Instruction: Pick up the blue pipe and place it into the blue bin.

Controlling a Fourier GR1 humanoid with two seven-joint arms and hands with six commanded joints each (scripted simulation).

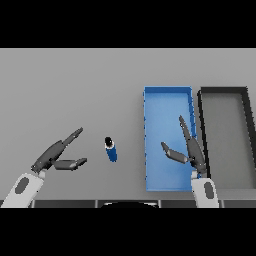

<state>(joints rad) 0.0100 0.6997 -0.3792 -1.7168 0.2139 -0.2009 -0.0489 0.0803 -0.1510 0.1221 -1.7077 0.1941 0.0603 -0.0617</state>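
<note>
Blue pipe [110, 149]: lay on the grey table [70, 90], a short piece with its dark end toward 12 o'clock; nothing touched it.

Blue bin [148, 145]: sat at 3 o'clock from the pipe, near but apart, long axis running 12 to 6 o'clock. The pipe was outside it.

Dark bin [201, 125]: stood just beside the blue bin on its 3 o'clock side (same long shape, grey floor).

Left hand [56, 154]: was at 9 o'clock from the pipe, apart from it. Fingers were straight and pointed toward 2 o'clock, thumb spread below them pointing toward 3 o'clock; released, it held nothing.

Right hand [192, 150]: showed over the blue bin's 3 o'clock wall, toward its near end. Fingers were straight, reaching toward 12 o'clock, thumb stretched out toward 10 o'clock over the bin's floor; also released, nothing in it (height above the bin could not be told).
</note>
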